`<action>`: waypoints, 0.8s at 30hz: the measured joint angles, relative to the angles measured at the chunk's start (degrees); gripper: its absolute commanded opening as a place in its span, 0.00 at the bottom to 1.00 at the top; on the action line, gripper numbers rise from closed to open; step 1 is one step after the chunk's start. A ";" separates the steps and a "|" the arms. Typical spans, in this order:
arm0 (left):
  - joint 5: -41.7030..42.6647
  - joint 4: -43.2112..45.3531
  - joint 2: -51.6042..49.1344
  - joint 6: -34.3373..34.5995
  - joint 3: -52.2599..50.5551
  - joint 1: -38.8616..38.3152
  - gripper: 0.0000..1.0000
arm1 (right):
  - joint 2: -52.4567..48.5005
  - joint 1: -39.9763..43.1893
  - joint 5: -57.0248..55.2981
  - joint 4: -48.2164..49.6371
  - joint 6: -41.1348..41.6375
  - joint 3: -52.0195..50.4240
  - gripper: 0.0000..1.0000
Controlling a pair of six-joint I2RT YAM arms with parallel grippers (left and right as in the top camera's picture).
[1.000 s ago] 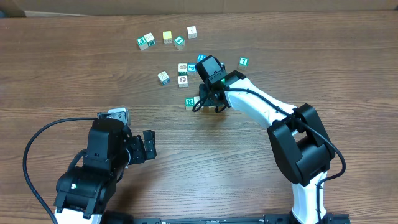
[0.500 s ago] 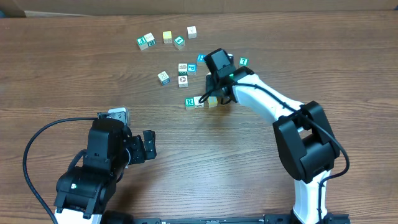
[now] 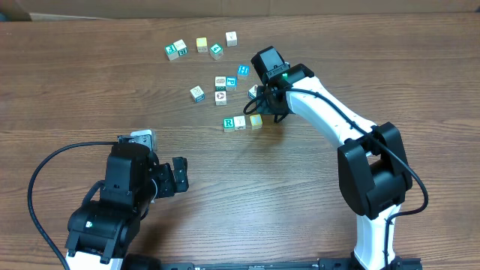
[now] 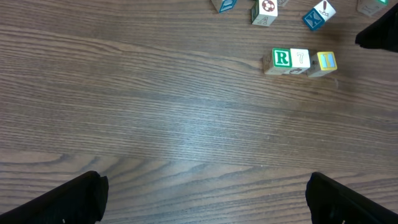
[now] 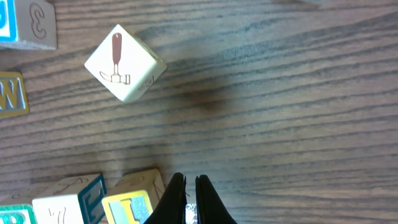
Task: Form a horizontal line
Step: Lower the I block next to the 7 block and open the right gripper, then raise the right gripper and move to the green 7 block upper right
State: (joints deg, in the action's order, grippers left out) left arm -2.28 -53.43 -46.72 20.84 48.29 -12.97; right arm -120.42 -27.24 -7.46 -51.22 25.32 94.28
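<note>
Right hand (image 5: 186,183) closed, green-R cube (image 4: 282,59), pale cube (image 4: 300,60), yellow cube (image 4: 326,61) in line.

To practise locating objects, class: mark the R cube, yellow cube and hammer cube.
R cube (image 4: 282,58): left wrist view, green letter.
Yellow cube (image 4: 326,61): left wrist view, top face.
Hammer cube (image 5: 124,63): right wrist view, top face.
</note>
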 measured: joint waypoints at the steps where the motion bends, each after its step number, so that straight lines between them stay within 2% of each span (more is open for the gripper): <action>1: -0.02 0.00 0.00 0.00 0.00 0.00 1.00 | 0.00 0.00 0.20 0.02 0.20 -0.15 0.04; 15: 0.00 0.00 0.00 0.00 0.00 0.00 1.00 | 0.00 -0.04 4.72 2.40 0.70 -6.14 0.04; 24: -0.02 0.00 0.00 0.00 0.00 0.00 1.00 | 0.00 -1.42 6.16 4.74 -0.72 -6.34 0.04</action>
State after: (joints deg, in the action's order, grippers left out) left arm -2.31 -53.43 -46.72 20.84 48.29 -12.97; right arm -120.42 -28.67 -1.30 -46.48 24.60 87.94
